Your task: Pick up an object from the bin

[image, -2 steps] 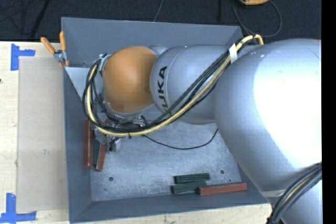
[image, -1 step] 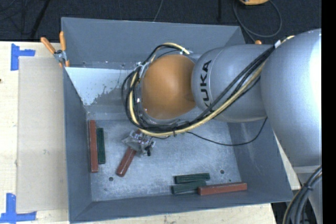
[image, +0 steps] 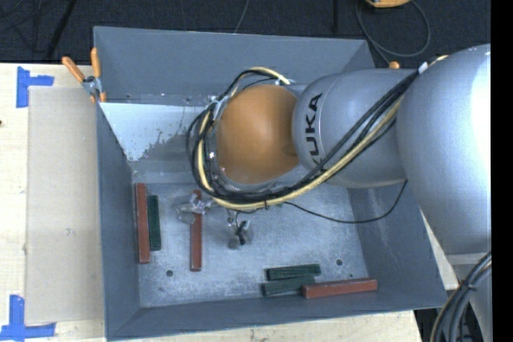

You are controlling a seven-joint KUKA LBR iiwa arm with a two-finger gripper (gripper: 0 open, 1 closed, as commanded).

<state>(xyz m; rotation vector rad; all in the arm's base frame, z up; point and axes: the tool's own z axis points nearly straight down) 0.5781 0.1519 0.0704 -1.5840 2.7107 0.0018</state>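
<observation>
Camera view: the gripper (image: 216,220) hangs low over mid-bin, its jaws looking spread wide. A reddish-brown stick (image: 195,246) lies just to its view-left, long axis running near-to-far, top end beside one jaw.

The bin (image: 240,60) is seen as matt grey metal, scuffed pale; the orange cover (image: 252,132) is rendered smooth and glossy.

Arm (image: 361,132) from the right — orange wrist cover (image: 252,132) low, facing down.
</observation>
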